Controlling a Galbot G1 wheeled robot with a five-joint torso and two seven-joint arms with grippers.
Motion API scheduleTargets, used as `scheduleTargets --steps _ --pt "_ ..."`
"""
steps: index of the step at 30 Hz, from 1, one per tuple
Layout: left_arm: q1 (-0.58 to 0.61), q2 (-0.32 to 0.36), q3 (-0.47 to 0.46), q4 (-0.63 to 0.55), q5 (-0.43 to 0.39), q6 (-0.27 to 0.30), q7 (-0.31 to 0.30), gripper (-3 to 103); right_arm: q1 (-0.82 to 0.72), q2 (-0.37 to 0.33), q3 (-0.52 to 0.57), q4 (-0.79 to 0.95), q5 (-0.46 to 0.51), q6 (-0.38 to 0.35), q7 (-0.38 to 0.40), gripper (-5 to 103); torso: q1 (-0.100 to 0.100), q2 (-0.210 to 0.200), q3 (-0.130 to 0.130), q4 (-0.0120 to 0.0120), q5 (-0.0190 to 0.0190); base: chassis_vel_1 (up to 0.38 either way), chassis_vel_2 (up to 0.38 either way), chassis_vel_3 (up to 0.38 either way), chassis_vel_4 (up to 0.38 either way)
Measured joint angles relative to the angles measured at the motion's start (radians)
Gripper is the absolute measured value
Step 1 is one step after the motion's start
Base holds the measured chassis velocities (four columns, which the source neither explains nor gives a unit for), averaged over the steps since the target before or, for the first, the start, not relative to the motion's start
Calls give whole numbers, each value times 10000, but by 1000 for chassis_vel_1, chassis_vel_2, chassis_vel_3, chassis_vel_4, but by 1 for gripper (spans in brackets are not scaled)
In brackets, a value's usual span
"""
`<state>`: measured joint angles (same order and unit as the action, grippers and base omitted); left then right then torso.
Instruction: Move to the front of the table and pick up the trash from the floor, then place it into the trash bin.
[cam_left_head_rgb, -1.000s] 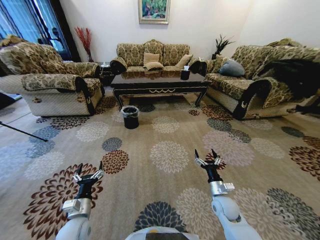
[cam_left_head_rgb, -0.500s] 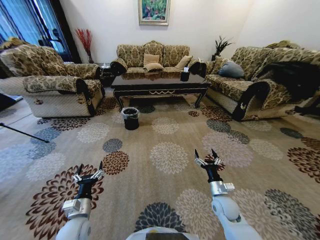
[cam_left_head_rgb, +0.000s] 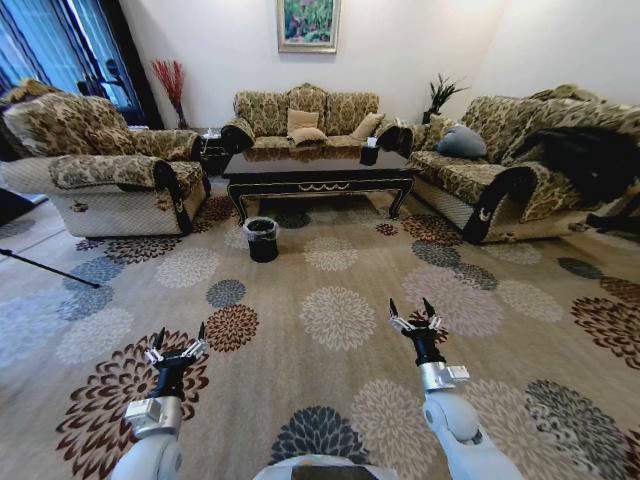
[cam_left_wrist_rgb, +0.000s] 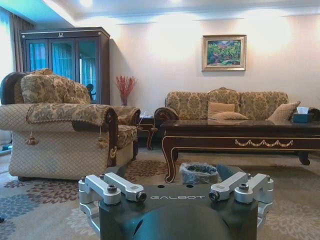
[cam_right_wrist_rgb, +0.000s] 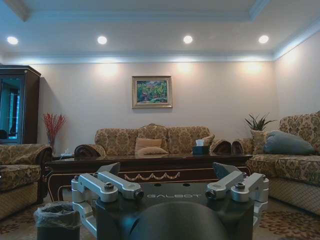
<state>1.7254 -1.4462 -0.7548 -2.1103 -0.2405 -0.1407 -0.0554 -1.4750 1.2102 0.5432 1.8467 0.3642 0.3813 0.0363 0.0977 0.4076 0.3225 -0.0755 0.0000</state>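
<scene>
The dark glossy table (cam_left_head_rgb: 318, 172) with gold ornament stands far ahead between the sofas, also in the left wrist view (cam_left_wrist_rgb: 240, 137) and the right wrist view (cam_right_wrist_rgb: 150, 167). The black trash bin (cam_left_head_rgb: 262, 238) with its grey liner sits on the carpet by the table's front left leg (cam_left_wrist_rgb: 200, 173) (cam_right_wrist_rgb: 56, 217). At this distance I cannot tell the trash from the carpet's flower pattern. My left gripper (cam_left_head_rgb: 180, 332) (cam_left_wrist_rgb: 175, 182) and right gripper (cam_left_head_rgb: 410, 308) (cam_right_wrist_rgb: 167, 170) are both held low in front of me, open and empty.
An armchair (cam_left_head_rgb: 110, 170) flanks the table on the left, a sofa (cam_left_head_rgb: 500, 160) on the right and another sofa (cam_left_head_rgb: 305, 110) behind. A black tissue box (cam_left_head_rgb: 370, 150) sits on the table. A wide stretch of patterned carpet (cam_left_head_rgb: 335, 310) lies between me and the table.
The whole head picture has shifted slightly, so the camera has moved a little. Both arms keep the same pose, grippers still open.
</scene>
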Motion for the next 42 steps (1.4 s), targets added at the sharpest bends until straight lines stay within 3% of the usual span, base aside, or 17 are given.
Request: scheduleTargets --steps 42 --pt "0 0 0 0 0 0 -1 100 0 0 0 0 0 0 0 100 644 1699 1057 0 0 0 0 0 0"
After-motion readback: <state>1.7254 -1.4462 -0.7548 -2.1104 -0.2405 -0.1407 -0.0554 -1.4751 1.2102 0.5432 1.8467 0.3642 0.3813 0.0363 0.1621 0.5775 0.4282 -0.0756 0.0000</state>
